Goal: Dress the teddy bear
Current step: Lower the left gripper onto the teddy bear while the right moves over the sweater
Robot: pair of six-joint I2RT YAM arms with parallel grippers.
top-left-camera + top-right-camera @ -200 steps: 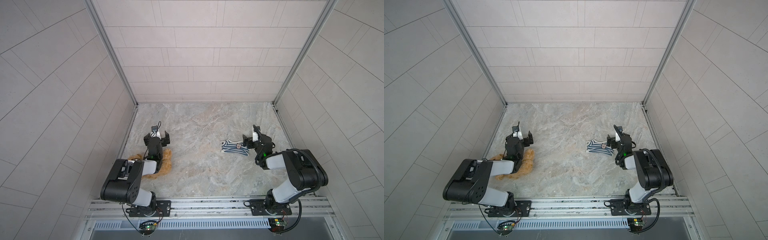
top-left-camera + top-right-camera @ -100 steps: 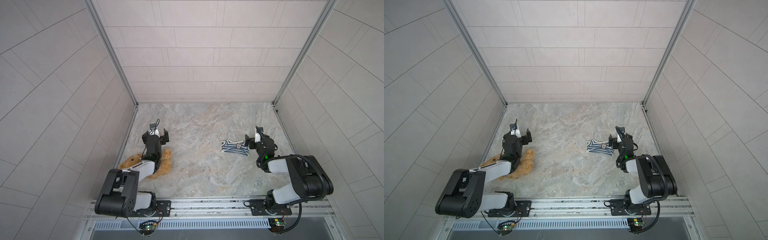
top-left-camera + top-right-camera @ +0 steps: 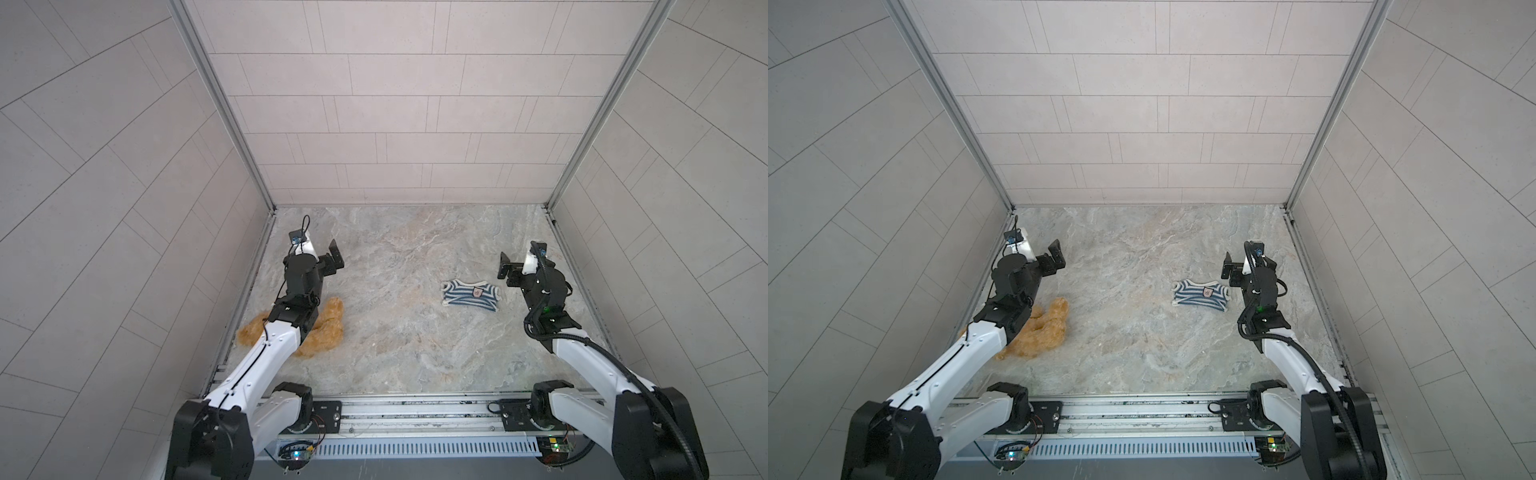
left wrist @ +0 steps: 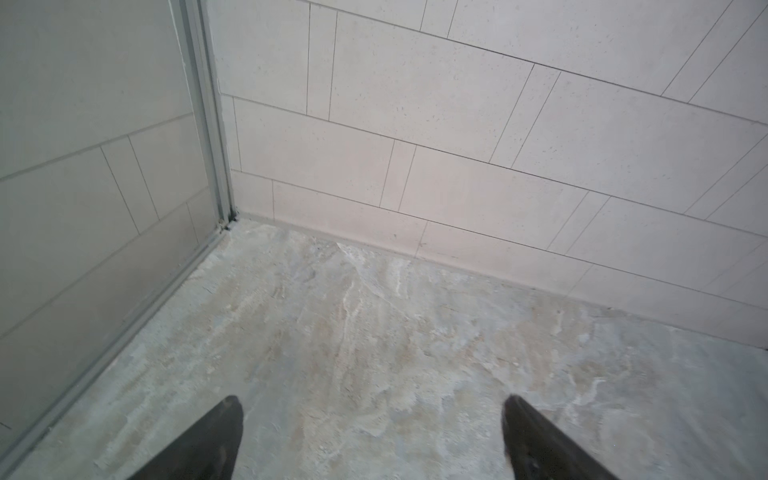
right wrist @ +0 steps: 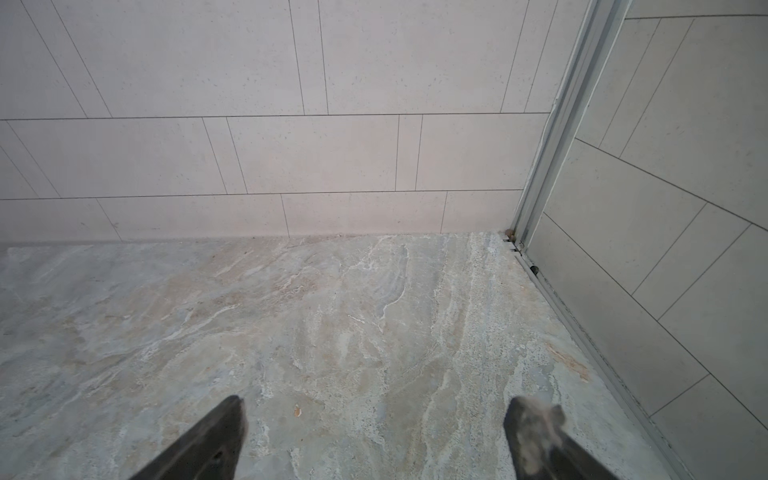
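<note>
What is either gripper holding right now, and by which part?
Nothing. The left gripper and right gripper have open, empty jaws; the teddy bear and striped shirt lie apart from both.

Much of the teddy bear [image 3: 328,330] is covered in both top views by the left arm [image 3: 276,347] lying across it, so only fluffy golden-brown patches beside that arm are seen; its face cannot be made out (nor can its limbs be told apart). On the striped shirt [image 3: 459,297], well apart from the teddy bear, a small badge [image 3: 476,292] is seen, but its design is too small to be read. In the wrist views the left gripper [image 4: 372,409] and the right gripper [image 5: 374,409] are cut off by the picture's edge, only dark fingertips [image 4: 216,436] being shown. A pale smudge [image 5: 536,419] on one right fingertip is too blurred to be identified.
</note>
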